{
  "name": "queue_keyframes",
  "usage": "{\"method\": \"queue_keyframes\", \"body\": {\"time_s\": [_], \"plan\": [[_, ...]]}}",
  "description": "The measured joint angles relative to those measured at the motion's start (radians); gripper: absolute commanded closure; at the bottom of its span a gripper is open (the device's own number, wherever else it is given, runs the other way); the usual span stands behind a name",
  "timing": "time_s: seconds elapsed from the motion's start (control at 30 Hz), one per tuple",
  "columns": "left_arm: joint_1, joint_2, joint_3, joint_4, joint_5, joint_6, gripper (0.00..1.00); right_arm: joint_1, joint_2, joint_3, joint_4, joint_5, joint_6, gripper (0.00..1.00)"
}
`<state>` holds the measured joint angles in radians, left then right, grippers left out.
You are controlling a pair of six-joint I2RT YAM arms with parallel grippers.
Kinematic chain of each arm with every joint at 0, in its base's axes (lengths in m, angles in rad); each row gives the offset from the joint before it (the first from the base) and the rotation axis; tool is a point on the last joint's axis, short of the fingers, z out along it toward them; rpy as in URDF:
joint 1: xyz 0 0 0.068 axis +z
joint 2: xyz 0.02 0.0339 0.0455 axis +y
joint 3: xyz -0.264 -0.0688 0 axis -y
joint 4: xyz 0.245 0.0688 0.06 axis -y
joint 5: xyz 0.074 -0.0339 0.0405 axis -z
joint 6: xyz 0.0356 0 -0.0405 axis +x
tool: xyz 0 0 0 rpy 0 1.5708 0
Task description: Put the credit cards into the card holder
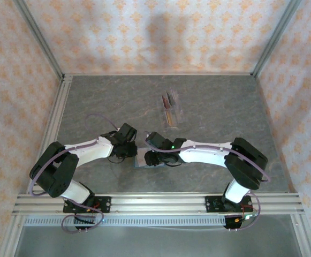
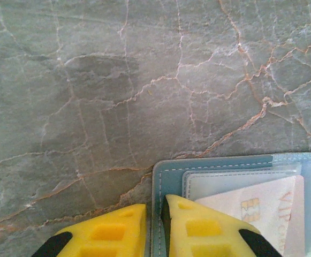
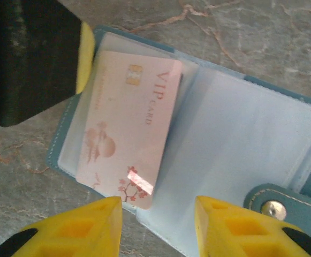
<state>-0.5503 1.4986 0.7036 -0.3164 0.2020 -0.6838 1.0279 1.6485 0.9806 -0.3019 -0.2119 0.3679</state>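
The card holder lay open on the marble table. The left gripper was nearly closed, pinching the holder's outer edge. On the holder's page nearest that edge lay a pink card, slanted. The right gripper hovered over the holder with its jaws spread, holding nothing. More cards stood in a clear rack, well beyond the holder.

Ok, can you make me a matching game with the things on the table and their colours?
Things:
1. VIP card
2. card holder
3. snap button
4. clear rack

Colours:
a. shiny silver
b. see-through
c. pale pink
d. teal-blue edges, paler blue inside

Pairs: 1-c, 2-d, 3-a, 4-b
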Motion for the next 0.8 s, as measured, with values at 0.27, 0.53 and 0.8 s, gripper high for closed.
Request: {"method": "queue_keyframes", "body": {"time_s": [0.27, 0.53, 0.8], "plan": [[0.0, 0.0, 0.0, 0.0, 0.0, 0.0, 0.82, 0.039, 0.064, 0.045, -0.015, -0.013, -0.086, 0.59], [0.0, 0.0, 0.0, 0.0, 0.0, 0.0, 0.82, 0.055, 0.108, 0.053, -0.035, 0.013, -0.123, 0.55], [0.0, 0.0, 0.0, 0.0, 0.0, 0.0, 0.82, 0.092, 0.141, 0.084, -0.053, 0.084, -0.148, 0.62]]}}
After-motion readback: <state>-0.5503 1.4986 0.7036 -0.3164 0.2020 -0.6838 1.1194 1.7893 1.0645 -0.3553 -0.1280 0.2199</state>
